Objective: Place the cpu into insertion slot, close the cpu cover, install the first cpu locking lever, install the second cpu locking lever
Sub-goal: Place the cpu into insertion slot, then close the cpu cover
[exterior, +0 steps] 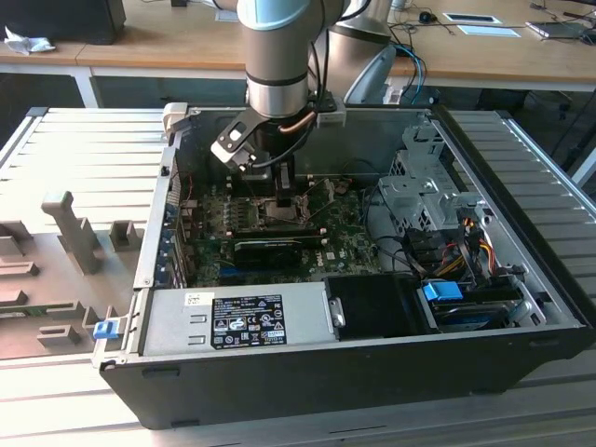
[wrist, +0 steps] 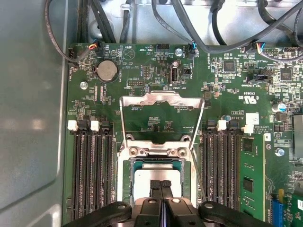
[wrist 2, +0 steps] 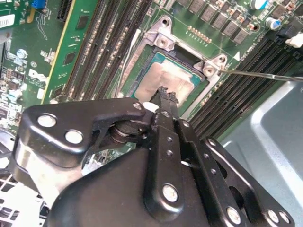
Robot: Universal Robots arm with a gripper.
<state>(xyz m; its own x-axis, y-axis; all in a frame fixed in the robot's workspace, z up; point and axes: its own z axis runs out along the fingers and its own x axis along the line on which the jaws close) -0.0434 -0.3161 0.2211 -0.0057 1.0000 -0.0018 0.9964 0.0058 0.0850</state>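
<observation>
The cpu (wrist: 154, 178) lies flat in the insertion slot (wrist: 125, 176), its silver top (wrist 2: 176, 79) showing in both wrist views. The cpu cover (wrist: 161, 98) is swung open away from the socket, with green board visible through its window. My gripper (wrist: 161, 183) is shut, its two black fingertips pressed together just over the cpu's top (wrist 2: 164, 93), with nothing seen between them. A thin metal locking lever (wrist 2: 265, 75) sticks out unlatched beside the socket. In the exterior view my gripper (exterior: 284, 191) reaches down into the open computer case over the green board (exterior: 340, 247).
Long black memory slots (wrist: 92, 175) flank the socket on both sides. A power supply (exterior: 237, 321), a drive cage (exterior: 424, 191) and bundled cables (exterior: 456, 251) crowd the case. Steel case walls (exterior: 154, 233) enclose the board. A round battery (wrist: 107, 71) sits beyond the cover.
</observation>
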